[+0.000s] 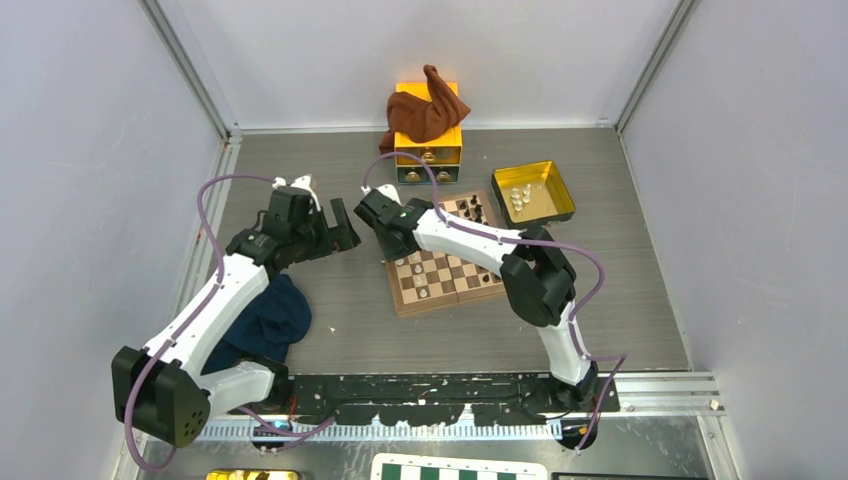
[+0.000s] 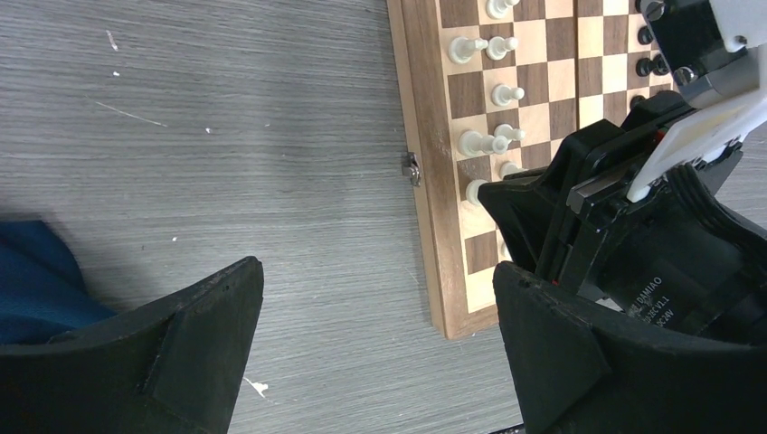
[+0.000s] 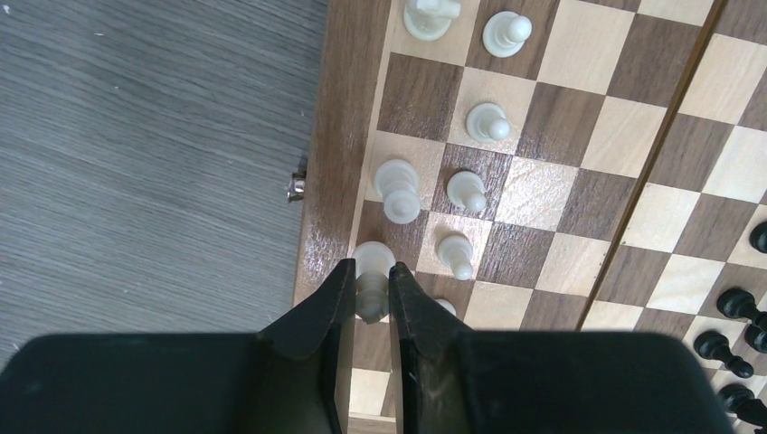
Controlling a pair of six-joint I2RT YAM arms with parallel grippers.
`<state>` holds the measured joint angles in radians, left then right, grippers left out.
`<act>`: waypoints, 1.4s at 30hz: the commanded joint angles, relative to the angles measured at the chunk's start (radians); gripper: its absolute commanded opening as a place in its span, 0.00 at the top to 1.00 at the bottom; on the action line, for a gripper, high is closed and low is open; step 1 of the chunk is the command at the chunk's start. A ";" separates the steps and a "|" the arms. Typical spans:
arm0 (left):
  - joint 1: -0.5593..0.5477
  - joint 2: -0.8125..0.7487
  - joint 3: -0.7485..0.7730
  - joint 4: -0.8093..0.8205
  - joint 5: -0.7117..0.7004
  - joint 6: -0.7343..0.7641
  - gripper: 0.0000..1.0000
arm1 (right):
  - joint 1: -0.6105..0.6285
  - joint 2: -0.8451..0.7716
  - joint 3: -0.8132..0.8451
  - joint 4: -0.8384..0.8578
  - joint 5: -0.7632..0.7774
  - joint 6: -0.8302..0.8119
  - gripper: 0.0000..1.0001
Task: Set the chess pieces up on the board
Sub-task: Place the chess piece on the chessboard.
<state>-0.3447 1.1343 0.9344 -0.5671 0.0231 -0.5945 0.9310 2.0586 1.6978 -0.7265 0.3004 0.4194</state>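
Board (image 1: 462, 272) lies just right of the middle of the grey table (image 1: 340, 330) in the top view, with the yellow tray (image 1: 560, 205) of loose white pieces at its one o'clock. Left gripper (image 2: 378, 271) hangs spread wide and empty over the table at the board's nine o'clock, its fingers apart from the wood. I judge it best parked there, out of the way. Right gripper (image 3: 372, 268) is clamped on one white piece (image 3: 371, 258) over the outer row of squares, beside the border at the board's nine o'clock. Whether the piece's foot touches the square I cannot tell.

The step looks like seating it. Lower it straight down, upright and centred in its square. Part the fingers only slightly, since two set white pieces (image 3: 396, 188) stand close at twelve and two o'clock of the fingertips in the wrist view. Then rise vertically before swinging away, so neither finger clips them. Dark pieces (image 3: 734, 306) stand well apart at four o'clock.
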 commanded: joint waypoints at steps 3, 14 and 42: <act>0.007 0.012 0.018 0.026 0.006 0.008 0.02 | -0.013 -0.002 -0.001 0.035 0.005 -0.013 0.99; 0.007 0.031 0.026 0.032 0.010 0.010 0.02 | -0.026 0.000 -0.012 0.045 -0.007 -0.017 0.99; 0.007 0.032 0.015 0.040 0.022 0.001 0.02 | -0.033 0.008 -0.012 0.046 -0.027 -0.015 0.99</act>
<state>-0.3443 1.1725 0.9344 -0.5659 0.0307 -0.5941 0.9009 2.0750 1.6802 -0.7029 0.2813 0.4126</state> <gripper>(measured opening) 0.981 0.228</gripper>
